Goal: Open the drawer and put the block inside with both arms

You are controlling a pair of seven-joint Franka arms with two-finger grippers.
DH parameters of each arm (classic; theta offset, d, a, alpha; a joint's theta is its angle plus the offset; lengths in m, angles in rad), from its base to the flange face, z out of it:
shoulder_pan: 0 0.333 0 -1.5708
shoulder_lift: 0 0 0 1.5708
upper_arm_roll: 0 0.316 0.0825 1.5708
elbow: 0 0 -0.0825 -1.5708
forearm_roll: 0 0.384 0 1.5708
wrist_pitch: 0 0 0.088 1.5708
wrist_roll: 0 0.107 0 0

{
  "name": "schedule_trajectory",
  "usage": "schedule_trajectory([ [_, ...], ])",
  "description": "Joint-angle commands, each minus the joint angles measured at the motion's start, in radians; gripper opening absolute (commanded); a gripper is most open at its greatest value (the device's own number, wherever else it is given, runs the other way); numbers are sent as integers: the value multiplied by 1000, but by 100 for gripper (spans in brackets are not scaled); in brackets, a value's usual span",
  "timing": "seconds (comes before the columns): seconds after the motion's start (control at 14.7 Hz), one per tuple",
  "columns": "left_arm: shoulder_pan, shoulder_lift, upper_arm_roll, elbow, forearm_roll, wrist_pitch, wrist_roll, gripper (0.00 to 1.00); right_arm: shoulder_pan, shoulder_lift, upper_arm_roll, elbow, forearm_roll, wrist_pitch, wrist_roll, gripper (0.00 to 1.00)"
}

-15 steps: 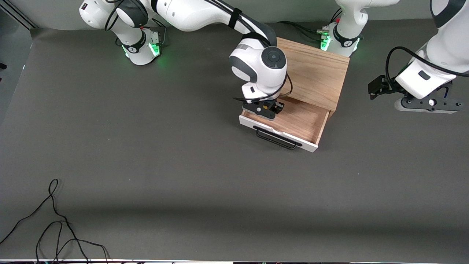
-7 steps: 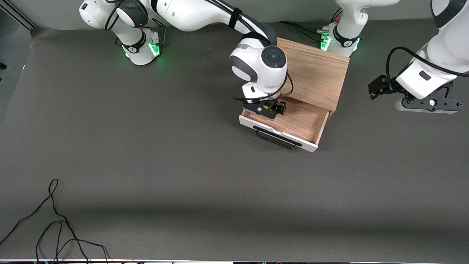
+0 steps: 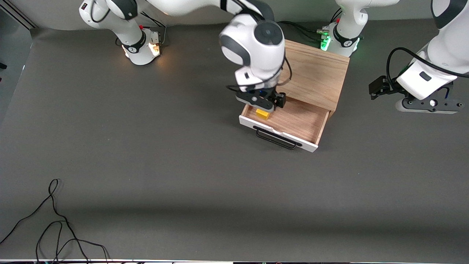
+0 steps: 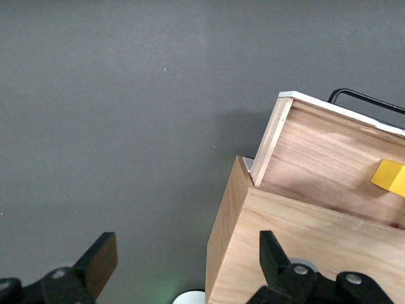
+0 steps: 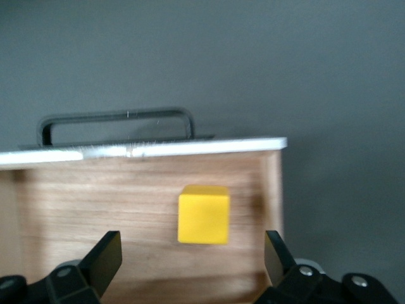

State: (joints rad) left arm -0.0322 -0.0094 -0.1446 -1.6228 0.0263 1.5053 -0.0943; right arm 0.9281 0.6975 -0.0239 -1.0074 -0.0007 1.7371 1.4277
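Note:
The drawer (image 3: 293, 123) of the oak cabinet (image 3: 315, 73) is pulled open, its white front and black handle (image 3: 275, 139) toward the front camera. The yellow block (image 3: 262, 114) lies on the drawer floor near the corner toward the right arm's end. It shows free in the right wrist view (image 5: 203, 215) and at the edge of the left wrist view (image 4: 389, 178). My right gripper (image 3: 262, 103) hangs open and empty just above the block. My left gripper (image 3: 427, 104) is open and empty, over the table beside the cabinet at the left arm's end, waiting.
The dark grey table (image 3: 183, 165) spreads around the cabinet. A loose black cable (image 3: 55, 227) lies near the front edge at the right arm's end. The arm bases (image 3: 141, 46) stand along the table's edge farthest from the front camera.
My right gripper has opened, let go of the block and risen out of the drawer. The block now lies in the drawer. The left arm has not moved.

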Motion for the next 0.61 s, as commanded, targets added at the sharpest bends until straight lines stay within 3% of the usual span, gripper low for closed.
schedule_trajectory([
  [0.0,-11,-9,11,-11,0,13,16,100,-86,-123,5,-34,-5,-112,-111,100],
  [0.2,-11,-9,11,-11,1,13,16,100,-200,-241,7,-81,-5,-235,-346,100],
  [0.54,-11,-4,11,-9,1,12,16,100,-489,-499,15,-342,-2,-235,-796,100],
])
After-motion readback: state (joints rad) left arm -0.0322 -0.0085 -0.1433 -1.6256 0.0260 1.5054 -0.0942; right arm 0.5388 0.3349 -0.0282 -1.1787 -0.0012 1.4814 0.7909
